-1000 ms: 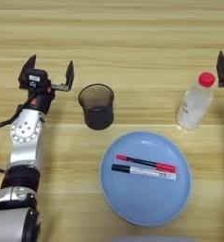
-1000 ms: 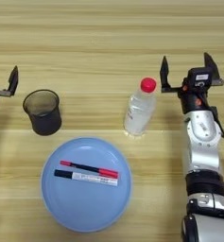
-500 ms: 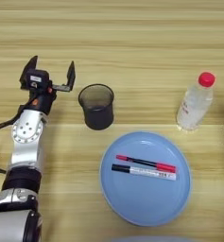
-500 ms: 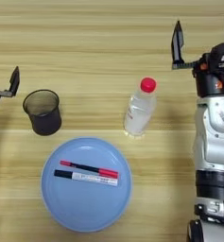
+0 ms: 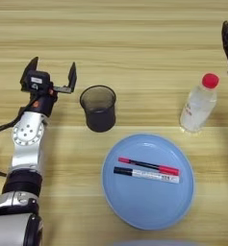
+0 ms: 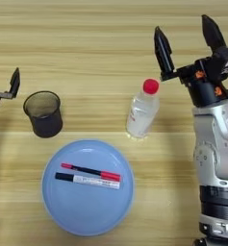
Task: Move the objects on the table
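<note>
Right gripper (image 6: 185,41), fingers spread wide, upper right of frame, just above the clear plastic red-capped bottle (image 6: 142,109). Left gripper (image 5: 51,72) also released, beside the dark translucent cup (image 5: 98,107). Risk: a finger clips the cap, toppling the bottle toward the round light-blue plate (image 5: 146,211).

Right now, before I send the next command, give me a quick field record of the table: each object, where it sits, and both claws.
cup: upright, empty, left of centre
bottle: upright, red cap on, right of the cup
plate: near edge, nearer than cup and bottle
markers: two, side by side on the plate
left claw: open, left of the cup, holding nothing
right claw: open, beyond and right of the bottle, holding nothing
table: light wood
</note>
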Robot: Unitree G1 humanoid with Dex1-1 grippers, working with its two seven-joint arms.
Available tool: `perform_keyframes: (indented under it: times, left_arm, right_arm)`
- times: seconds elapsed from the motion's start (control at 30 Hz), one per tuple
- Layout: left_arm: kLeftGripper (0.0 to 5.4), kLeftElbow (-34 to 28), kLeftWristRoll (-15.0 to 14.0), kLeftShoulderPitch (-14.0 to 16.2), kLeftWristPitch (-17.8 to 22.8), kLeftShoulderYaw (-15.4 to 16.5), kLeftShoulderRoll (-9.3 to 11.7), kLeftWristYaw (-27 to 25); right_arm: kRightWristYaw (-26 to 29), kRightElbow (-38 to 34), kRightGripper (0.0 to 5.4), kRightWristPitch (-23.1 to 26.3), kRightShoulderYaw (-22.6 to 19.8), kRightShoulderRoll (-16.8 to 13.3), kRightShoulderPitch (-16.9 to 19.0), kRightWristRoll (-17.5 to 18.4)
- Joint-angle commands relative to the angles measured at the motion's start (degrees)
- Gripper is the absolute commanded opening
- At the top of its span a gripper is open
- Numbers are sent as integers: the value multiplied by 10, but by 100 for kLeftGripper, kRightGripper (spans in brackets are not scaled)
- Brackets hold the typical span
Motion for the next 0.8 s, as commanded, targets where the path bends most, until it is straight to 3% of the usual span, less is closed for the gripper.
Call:
perform_keyframes:
  times: [0.03, 0.37, 0.8]
  left_arm:
    - [538, 4, 4, -3, 3, -2, 1, 1]
    - [538, 9, 5, -6, 1, -3, 1, 2]
    - [538, 13, 4, -9, -2, -3, 1, 2]
  right_arm:
    - [28, -32, 540, 37, 0, -23, 14, 19]
    - [45, -54, 540, 104, 3, -60, 24, 1]
    - [80, -38, 540, 145, 43, -75, 48, -51]
